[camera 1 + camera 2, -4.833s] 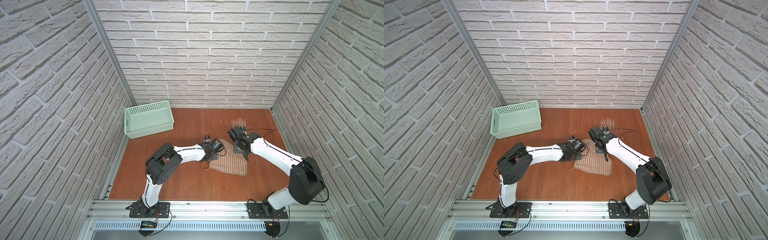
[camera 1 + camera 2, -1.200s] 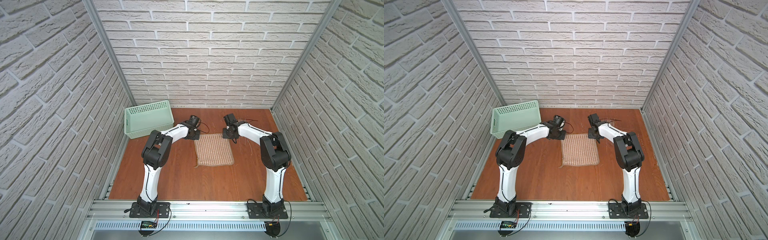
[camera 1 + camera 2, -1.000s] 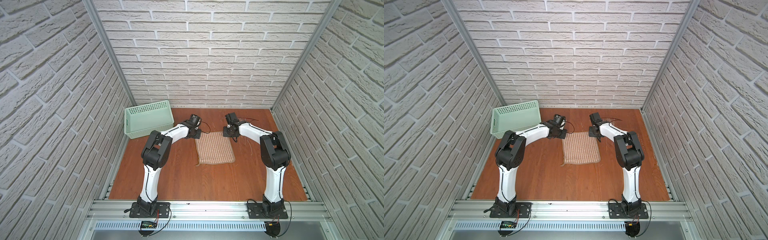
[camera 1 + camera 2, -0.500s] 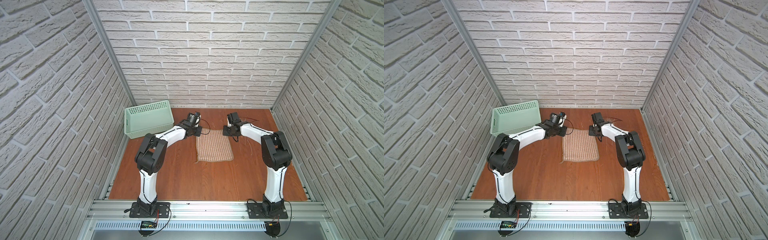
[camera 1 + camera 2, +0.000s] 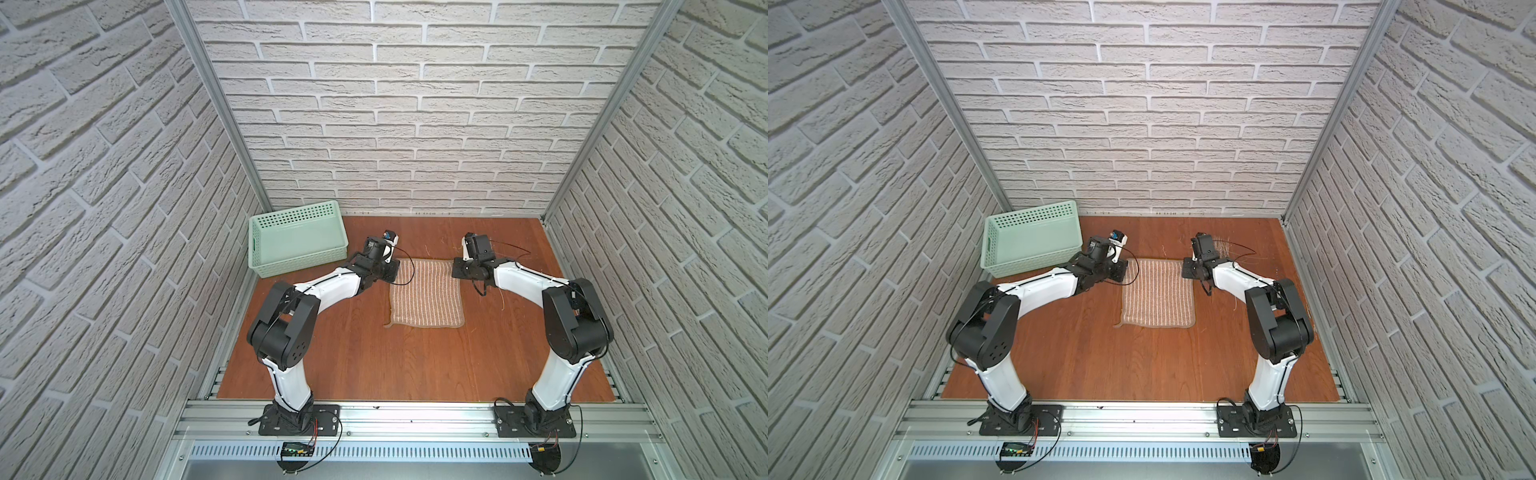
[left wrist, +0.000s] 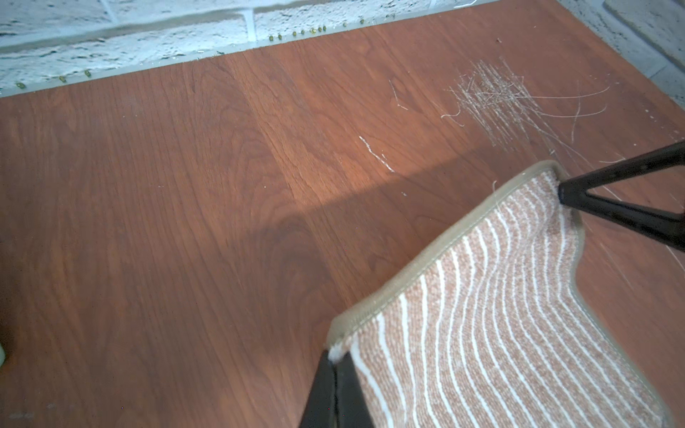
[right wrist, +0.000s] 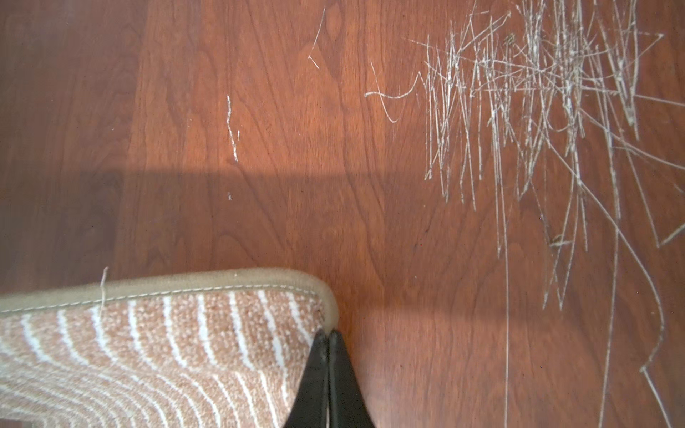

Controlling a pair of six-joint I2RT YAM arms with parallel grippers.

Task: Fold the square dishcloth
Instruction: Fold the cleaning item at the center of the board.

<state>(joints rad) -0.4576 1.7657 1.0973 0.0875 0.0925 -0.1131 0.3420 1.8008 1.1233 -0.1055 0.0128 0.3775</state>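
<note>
Evidently the square dishcloth (image 5: 426, 295) had been drawn out of its earlier rumpled state and carried toward the back wall. It now lay spread in a single layer on the wooden table (image 5: 353, 357), mid-width, with its corner loop (image 5: 388, 325) trailing at the near left corner. The left gripper (image 6: 333, 362) was clamped tight on the far left corner, and the right gripper (image 7: 328, 336) likewise on the far right corner, with that edge slightly raised between them. The mint-green basket (image 5: 299, 262) stood clear to the left. Judgement: flattening appeared complete, no fold was yet made, and the held edge was placed to be brought to the near edge.
</note>
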